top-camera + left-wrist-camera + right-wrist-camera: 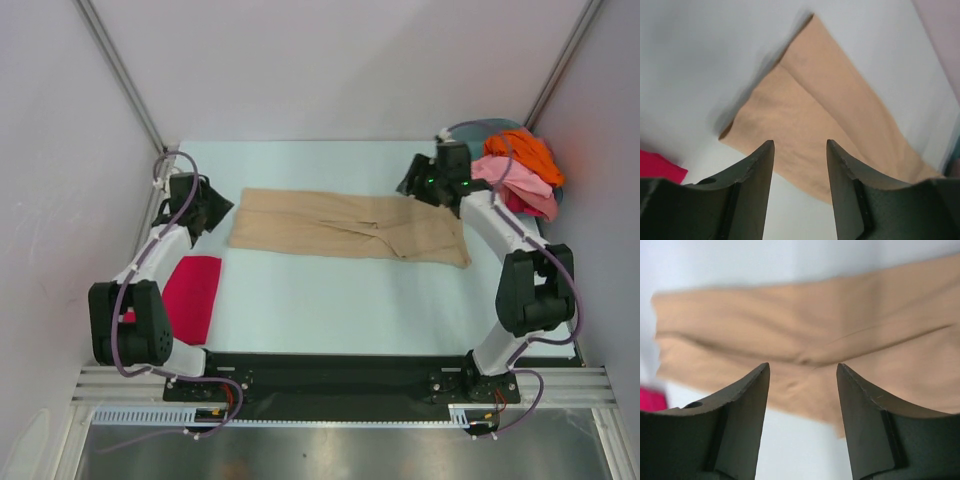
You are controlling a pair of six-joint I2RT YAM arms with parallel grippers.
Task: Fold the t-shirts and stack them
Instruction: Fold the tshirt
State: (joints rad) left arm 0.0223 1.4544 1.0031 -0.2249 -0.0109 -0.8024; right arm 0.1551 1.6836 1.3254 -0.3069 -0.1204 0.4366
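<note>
**Tan shirt flat mid-table, both grippers open at its ends**

Surface: pale mint-white table [330, 305], smooth and matte. Plain white wall panels [330, 60] on three sides, w/ grey metal struts running up the far corners. Black base plate [340, 372] along the near edge carries both arms. In front of it sit a slotted white rail [330, 415] and a brushed metal sheet.

Tan shirt [350, 228] lies flat across the table centre as a long strip, left to right, w/ overlapping layers and a seam line showing. Magenta shirt [192, 297] lies flat at near left, next to the left arm, apart from the tan one.

At far right, the orange shirt [525, 150] and pink shirt [515, 182] are heaped together w/ a bit of red below, in a greyish-teal basin [478, 128].

Left gripper [800, 145] is at the tan shirt's left end, fingers spread, nothing between them. Right gripper [802, 367] is at the right end, also spread and empty. Two green lights glow on the right wrist.
</note>
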